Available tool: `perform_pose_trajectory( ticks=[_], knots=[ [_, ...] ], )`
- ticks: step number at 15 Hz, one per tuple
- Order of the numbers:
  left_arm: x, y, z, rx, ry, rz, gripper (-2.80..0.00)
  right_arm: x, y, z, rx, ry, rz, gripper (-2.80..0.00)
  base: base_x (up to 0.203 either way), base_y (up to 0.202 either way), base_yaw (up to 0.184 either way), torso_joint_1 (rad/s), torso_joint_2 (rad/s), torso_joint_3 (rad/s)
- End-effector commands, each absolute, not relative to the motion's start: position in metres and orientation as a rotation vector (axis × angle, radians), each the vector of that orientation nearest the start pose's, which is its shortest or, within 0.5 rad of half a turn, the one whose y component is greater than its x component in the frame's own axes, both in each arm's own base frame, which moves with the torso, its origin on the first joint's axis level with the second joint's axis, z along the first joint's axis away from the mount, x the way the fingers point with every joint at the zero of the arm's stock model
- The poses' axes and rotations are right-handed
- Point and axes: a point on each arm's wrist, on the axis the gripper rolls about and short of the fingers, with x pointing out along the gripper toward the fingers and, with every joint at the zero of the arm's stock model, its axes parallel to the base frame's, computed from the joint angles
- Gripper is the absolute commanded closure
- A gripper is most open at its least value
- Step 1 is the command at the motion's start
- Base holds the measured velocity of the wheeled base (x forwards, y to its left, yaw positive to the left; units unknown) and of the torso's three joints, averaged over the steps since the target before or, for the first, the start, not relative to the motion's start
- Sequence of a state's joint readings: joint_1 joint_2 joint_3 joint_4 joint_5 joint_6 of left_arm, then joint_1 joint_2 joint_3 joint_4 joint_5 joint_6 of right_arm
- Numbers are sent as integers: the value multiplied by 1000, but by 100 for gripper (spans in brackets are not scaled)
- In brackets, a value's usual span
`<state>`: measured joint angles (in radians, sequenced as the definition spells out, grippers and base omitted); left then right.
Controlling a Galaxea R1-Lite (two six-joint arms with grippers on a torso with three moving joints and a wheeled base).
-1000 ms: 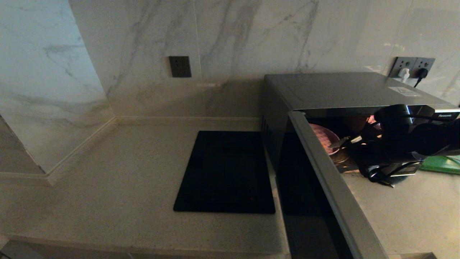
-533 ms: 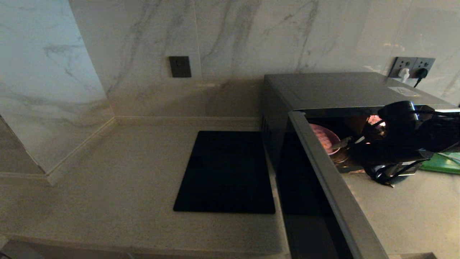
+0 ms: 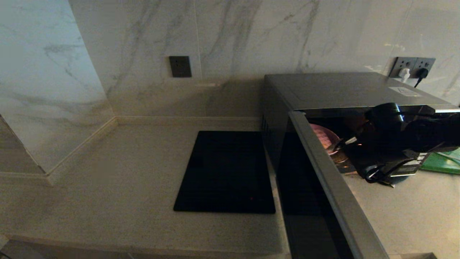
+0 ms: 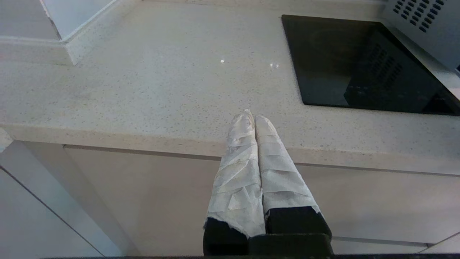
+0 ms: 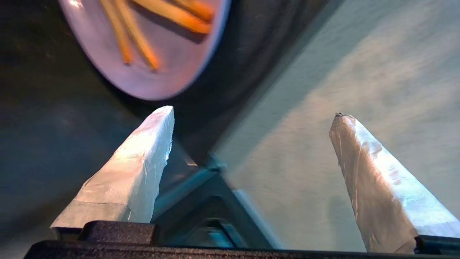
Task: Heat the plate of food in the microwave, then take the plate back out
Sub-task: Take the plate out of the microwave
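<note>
The microwave (image 3: pixel 345 90) stands with its door (image 3: pixel 334 194) swung open, and the plate (image 3: pixel 325 138) of fries sits inside. The right gripper (image 5: pixel 251 118) reaches into the cavity just short of the plate, fingers spread wide, holding nothing. The left gripper (image 4: pixel 251 117) hangs closed and empty by the counter (image 4: pixel 143 79) edge.

— Where is the right arm?
— At the right, stretched into the microwave, its right gripper (image 5: pixel 251 117) spread wide and empty.
— And the left gripper (image 4: pixel 250 117)?
— Parked near, fingers pressed together.
</note>
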<state>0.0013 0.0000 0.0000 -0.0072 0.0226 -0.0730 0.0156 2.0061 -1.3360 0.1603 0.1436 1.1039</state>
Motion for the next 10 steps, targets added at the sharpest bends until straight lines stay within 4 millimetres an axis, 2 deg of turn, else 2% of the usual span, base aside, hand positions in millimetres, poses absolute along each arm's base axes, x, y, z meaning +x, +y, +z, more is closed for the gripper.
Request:
perform_pose_trajectory(
  ticks=[1, 4, 10],
  knots=[
    [-23, 0, 76, -74, -7, 24, 0, 388, 11, 145, 1181, 796, -340, -280, 0, 0, 0, 0, 0, 0],
    [-23, 0, 76, -74, -9, 24, 0, 402, 13, 141, 1300, 706, -342, -280, 0, 0, 0, 0, 0, 0],
    [-23, 0, 76, -74, -7, 24, 0, 412, 11, 128, 1268, 683, -430, -280, 0, 0, 0, 0, 0, 0]
  ],
)
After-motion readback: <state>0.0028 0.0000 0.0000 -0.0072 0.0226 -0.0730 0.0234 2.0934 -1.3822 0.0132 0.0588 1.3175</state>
